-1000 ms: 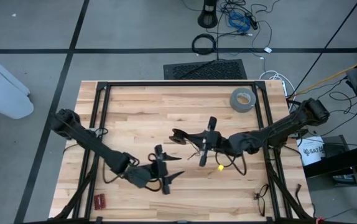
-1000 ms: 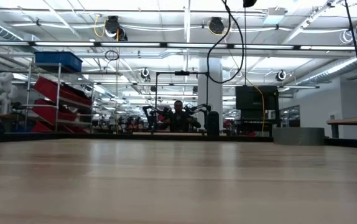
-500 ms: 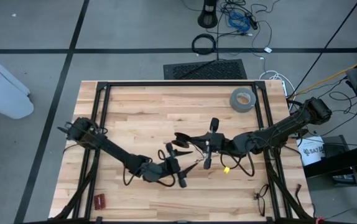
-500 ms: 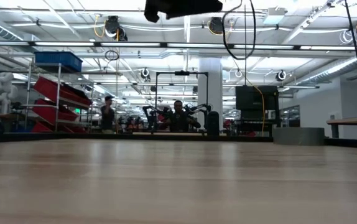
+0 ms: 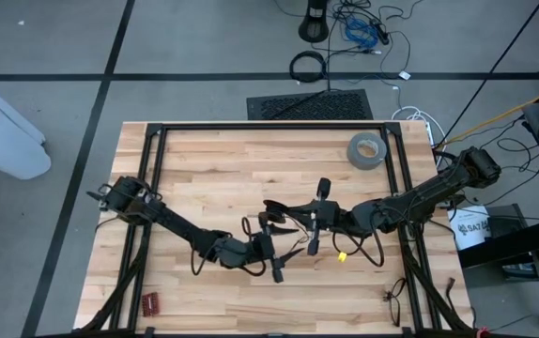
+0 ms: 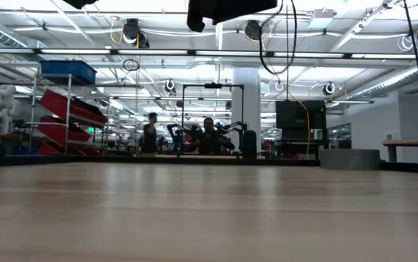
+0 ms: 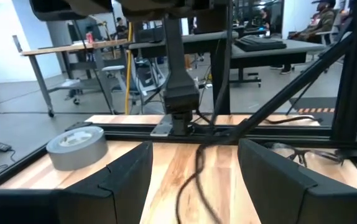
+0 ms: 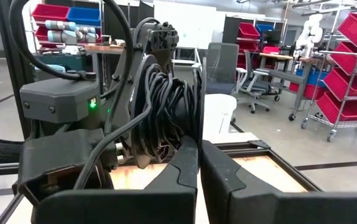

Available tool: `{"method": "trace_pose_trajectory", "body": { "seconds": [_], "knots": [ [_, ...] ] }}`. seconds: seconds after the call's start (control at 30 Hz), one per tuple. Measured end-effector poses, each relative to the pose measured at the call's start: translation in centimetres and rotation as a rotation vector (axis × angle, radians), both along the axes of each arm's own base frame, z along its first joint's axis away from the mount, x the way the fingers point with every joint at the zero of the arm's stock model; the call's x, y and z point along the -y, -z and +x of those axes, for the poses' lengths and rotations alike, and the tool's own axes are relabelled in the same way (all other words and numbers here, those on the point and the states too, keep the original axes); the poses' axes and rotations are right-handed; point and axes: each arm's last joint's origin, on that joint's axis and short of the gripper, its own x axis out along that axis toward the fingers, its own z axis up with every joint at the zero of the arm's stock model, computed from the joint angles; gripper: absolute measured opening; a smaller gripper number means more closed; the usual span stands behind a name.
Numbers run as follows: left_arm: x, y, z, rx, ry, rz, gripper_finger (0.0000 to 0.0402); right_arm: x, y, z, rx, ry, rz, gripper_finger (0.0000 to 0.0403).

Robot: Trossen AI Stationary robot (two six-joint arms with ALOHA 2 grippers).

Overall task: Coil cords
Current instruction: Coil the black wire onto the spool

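**Both grippers meet over the cord at mid-table**

On the left, the dark left arm reaches across the pale wooden-slat table to its middle front, where the left gripper hangs with its two fingers spread wide — the left wrist view shows a clear gap between them and nothing clamped there. The thin black cord runs through that gap over the wood; from above it loops between the two grippers. Just to the right, the right gripper points toward the left one, its fingers pressed together; whether the cord is pinched in them cannot be told. Farther right, near the back edge, lies a grey roll of tape.
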Motion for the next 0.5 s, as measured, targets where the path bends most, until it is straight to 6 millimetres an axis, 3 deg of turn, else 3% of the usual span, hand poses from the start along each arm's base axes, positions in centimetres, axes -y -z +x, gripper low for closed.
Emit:
{"method": "trace_pose_trajectory", "body": {
  "seconds": [0.23,0.5],
  "knots": [
    [-0.26,-0.01,0.11,-0.001,-0.007,0.003,0.0227,0.00,-0.01,0.00,0.001,0.000,0.000,0.0000],
    [-0.28,0.04,0.12,-0.005,-0.006,0.005,0.0136,0.00,-0.01,0.00,0.001,0.001,-0.001,0.0000]
  ]
}}
